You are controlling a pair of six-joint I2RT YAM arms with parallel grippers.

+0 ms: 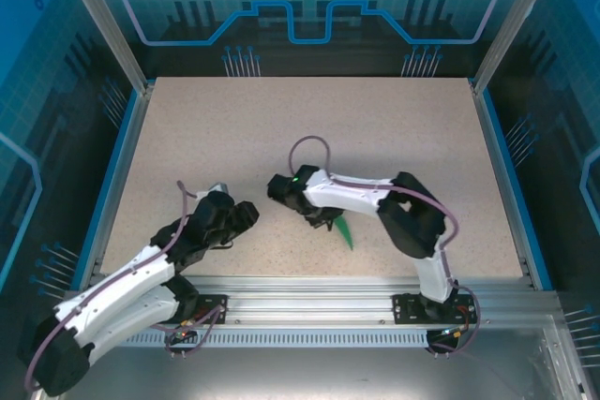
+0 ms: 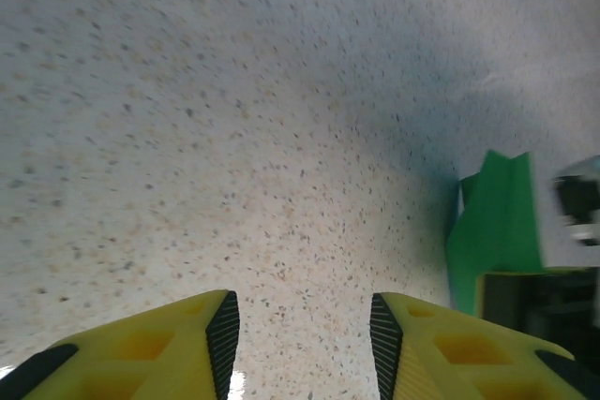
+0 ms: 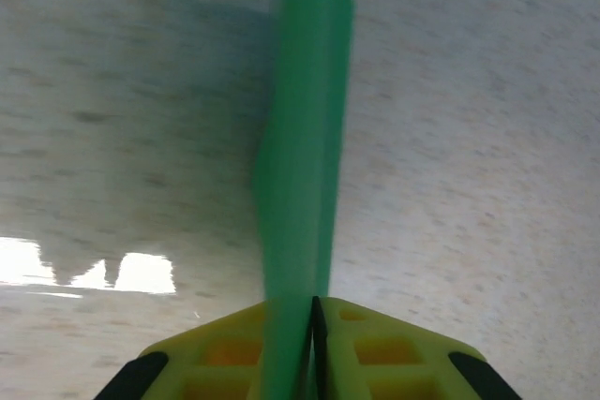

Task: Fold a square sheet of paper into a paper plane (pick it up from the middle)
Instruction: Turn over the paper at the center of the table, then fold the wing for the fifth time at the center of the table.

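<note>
The right arm [image 1: 354,196] reaches left, elbow bent, low over the desk's [image 1: 394,119] near middle. The right jaws pinch the folded green paper plane [image 3: 302,138]. The left arm [image 1: 127,286] angles in from the near-left corner, and the left jaws stand partly open over bare desk.

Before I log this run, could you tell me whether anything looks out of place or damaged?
Nothing stands out. The folded green paper is pinched edge-on by the right gripper, with no tear visible, though that view is blurred. The left gripper is open and empty above the speckled table.
</note>
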